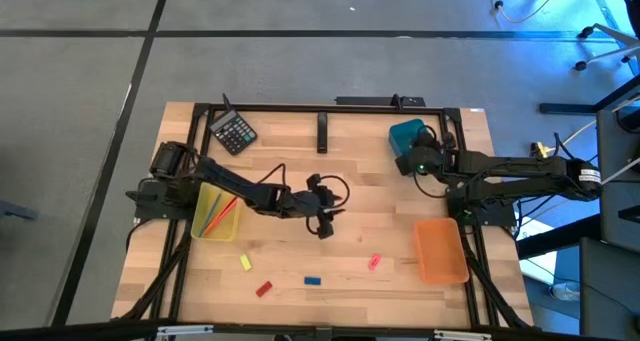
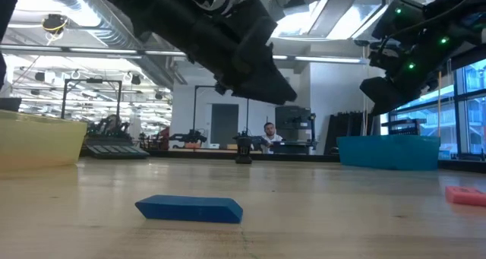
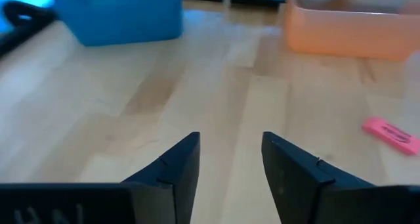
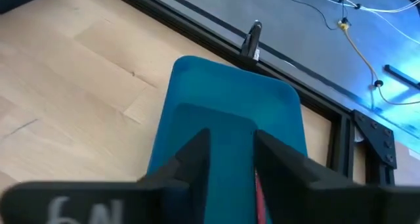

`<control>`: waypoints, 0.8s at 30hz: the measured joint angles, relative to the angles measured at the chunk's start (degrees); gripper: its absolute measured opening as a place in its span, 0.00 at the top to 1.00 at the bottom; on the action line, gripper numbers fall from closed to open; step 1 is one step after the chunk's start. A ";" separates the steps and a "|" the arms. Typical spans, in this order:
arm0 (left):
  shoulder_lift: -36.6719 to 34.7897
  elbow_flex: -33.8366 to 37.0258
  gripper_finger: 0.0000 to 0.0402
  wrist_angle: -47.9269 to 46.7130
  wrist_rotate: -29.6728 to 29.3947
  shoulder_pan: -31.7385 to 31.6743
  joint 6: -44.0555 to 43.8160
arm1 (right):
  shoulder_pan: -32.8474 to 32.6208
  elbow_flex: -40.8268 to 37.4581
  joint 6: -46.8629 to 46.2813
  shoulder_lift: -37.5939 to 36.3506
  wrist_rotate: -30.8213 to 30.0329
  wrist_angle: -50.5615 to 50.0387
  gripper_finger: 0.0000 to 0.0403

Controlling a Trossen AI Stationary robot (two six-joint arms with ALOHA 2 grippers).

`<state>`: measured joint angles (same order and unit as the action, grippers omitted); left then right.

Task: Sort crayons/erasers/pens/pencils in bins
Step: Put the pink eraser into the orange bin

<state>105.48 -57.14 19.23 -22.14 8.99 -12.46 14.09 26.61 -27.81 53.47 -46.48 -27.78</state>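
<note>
- The right gripper (image 4: 231, 159) hangs over the teal bin (image 1: 405, 134) near the far right corner of the tabletop; its jaws are a little apart and hold nothing. A thin red thing shows in the bin below them, so this looks like a drop-off.
- The left gripper (image 3: 230, 163) hovers at the middle of the tabletop, jaws partly open and empty.
- Yellow (image 1: 245, 263), red (image 1: 264, 289), blue (image 1: 313, 280) and pink (image 1: 375, 262) erasers lie along the near edge.
- Next, I think, the left gripper must go down to one eraser, perhaps pink.
</note>
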 joint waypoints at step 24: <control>-5.36 0.04 0.59 -16.30 8.24 11.71 0.10 | -16.33 -0.02 18.03 1.77 35.70 28.58 0.39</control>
<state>100.12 -57.11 2.93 -13.90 20.70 -12.37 -2.24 26.59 -9.78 55.25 -10.78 0.79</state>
